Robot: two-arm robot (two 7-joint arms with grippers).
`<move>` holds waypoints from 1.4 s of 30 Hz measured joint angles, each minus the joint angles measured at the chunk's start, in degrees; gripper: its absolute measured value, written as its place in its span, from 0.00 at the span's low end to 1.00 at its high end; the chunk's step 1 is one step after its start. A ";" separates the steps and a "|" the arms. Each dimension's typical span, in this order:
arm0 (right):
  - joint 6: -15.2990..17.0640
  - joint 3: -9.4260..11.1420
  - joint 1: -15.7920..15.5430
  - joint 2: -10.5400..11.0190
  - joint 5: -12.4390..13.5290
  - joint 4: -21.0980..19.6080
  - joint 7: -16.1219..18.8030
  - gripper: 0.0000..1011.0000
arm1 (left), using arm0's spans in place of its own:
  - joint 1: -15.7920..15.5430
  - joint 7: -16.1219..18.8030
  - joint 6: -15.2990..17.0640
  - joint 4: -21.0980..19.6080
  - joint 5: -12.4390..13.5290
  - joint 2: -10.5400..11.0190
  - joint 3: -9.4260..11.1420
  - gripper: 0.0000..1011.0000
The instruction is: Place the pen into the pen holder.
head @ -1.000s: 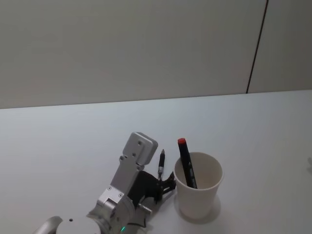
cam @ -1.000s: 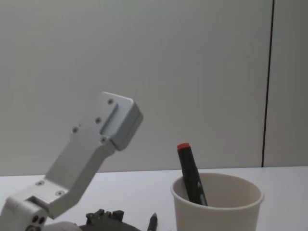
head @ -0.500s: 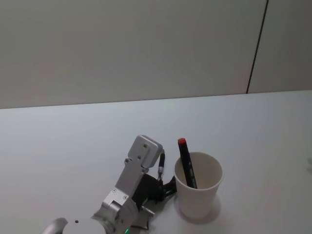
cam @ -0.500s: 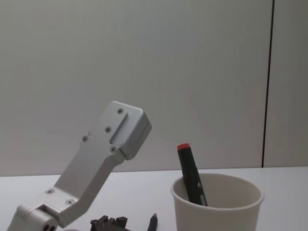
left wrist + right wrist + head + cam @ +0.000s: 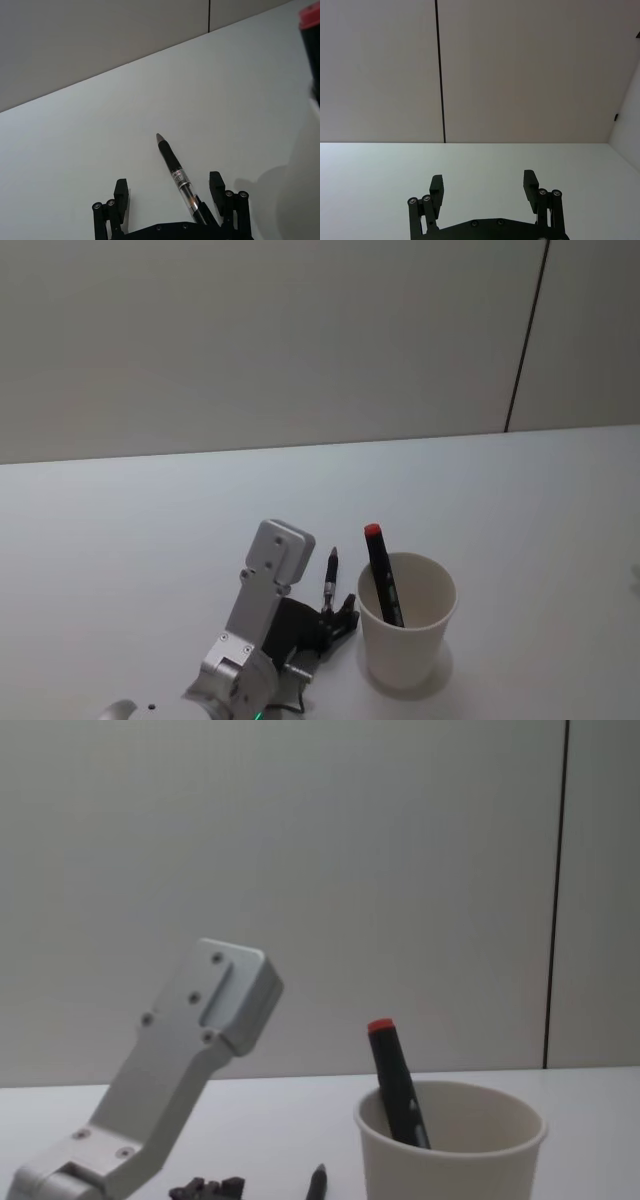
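Note:
A slim black pen [image 5: 176, 170] with a clear grip section lies on the white table, its tip pointing away from me. My left gripper [image 5: 169, 192] is open around it, the pen lying close to one finger and untouched by the other. In the head view the pen [image 5: 329, 582] is just left of the pen holder [image 5: 405, 628], an off-white paper cup. A black marker with a red cap [image 5: 380, 575] leans inside it. The chest view shows the pen tip [image 5: 317, 1182] beside the cup [image 5: 450, 1145]. My right gripper [image 5: 483, 186] hangs open over bare table.
The left arm's silver wrist link [image 5: 185, 1060] rises at a slant left of the cup. The white table [image 5: 520, 500] runs back to a plain wall with a dark vertical seam [image 5: 525, 335].
The left arm's silver link swung slightly right, then back left and lower. The pen, the cup and the marker have stayed in place.

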 joint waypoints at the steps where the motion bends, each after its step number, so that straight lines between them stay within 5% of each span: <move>1: 0.00 0.00 0.00 0.00 0.00 0.00 0.00 0.99 | 0.07 0.13 -0.18 0.04 -0.16 -0.02 -0.06 0.99; 14: 0.00 0.00 0.00 0.00 0.00 0.00 0.00 0.99 | 0.80 0.60 -2.18 0.50 -1.76 -0.24 -0.77 0.99; 32: 0.00 0.00 0.00 0.00 0.00 0.00 0.00 0.99 | 1.23 -1.16 -2.57 0.52 -0.41 -0.19 -1.02 0.99; 42: 0.00 0.00 0.00 0.00 0.00 0.00 0.00 0.99 | 1.32 -1.70 -2.62 0.49 -0.09 -0.16 -1.01 0.78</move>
